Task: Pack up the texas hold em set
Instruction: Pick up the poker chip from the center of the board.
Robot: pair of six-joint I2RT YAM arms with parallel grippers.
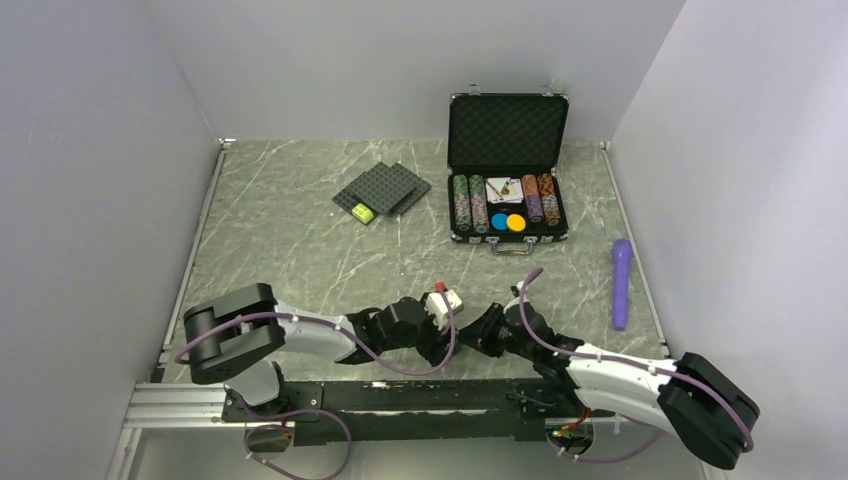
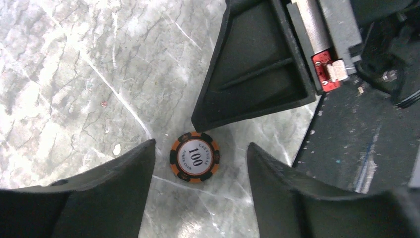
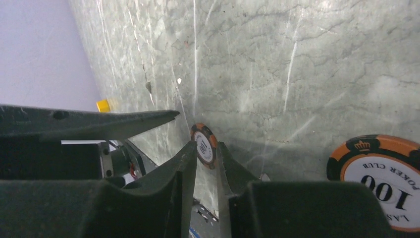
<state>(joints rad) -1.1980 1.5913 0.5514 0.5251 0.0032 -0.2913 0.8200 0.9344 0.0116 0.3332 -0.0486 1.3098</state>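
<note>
An orange-and-black poker chip [image 2: 194, 157] marked 100 lies level on the table. My right gripper [image 3: 205, 148] is slightly open at that chip [image 3: 203, 134], not pinching it. My left gripper [image 2: 200, 146] is open, a finger on each side of the chip and touching neither side. A second orange chip [image 3: 381, 181] lies flat on the table beside the right fingers. Both grippers meet near the front centre, left gripper [image 1: 447, 343] facing right gripper [image 1: 478, 336]. The open black briefcase [image 1: 507, 100] stands at the back right, holding chip stacks [image 1: 470, 202], cards [image 1: 503, 188], a blue disc [image 1: 498, 221] and a yellow disc [image 1: 516, 222].
Dark grey studded plates [image 1: 385, 188] with a yellow-green brick [image 1: 362, 213] lie left of the briefcase. A purple cylinder [image 1: 621, 283] lies near the right wall. White walls close in the table on three sides.
</note>
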